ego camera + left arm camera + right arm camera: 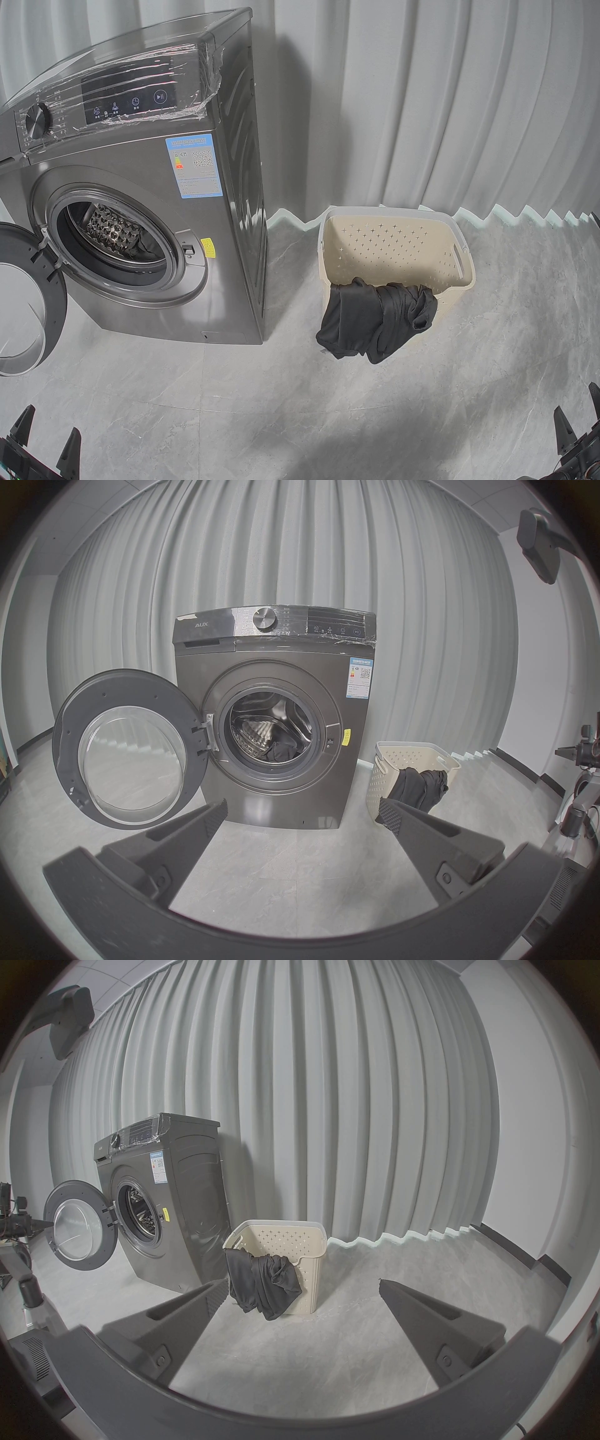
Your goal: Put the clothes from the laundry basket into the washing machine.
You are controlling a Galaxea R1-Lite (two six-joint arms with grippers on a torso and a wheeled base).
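Clothes (375, 319): one dark bundle, draped over the near rim of the laundry basket (400, 215), half inside, half hanging toward the floor. Looks easy to pinch from the front. Basket set just beside the washing machine (240, 187), with door (28, 300) swung fully aside, presumably to leave the drum (112, 234) free for loading. Left gripper (50, 431) and right gripper (578, 415) low, well apart from the basket, both spread wide and holding nothing. Basket floor hidden behind the bundle. Dark shape (281, 750) inside the drum, maybe cloth, hard to tell.
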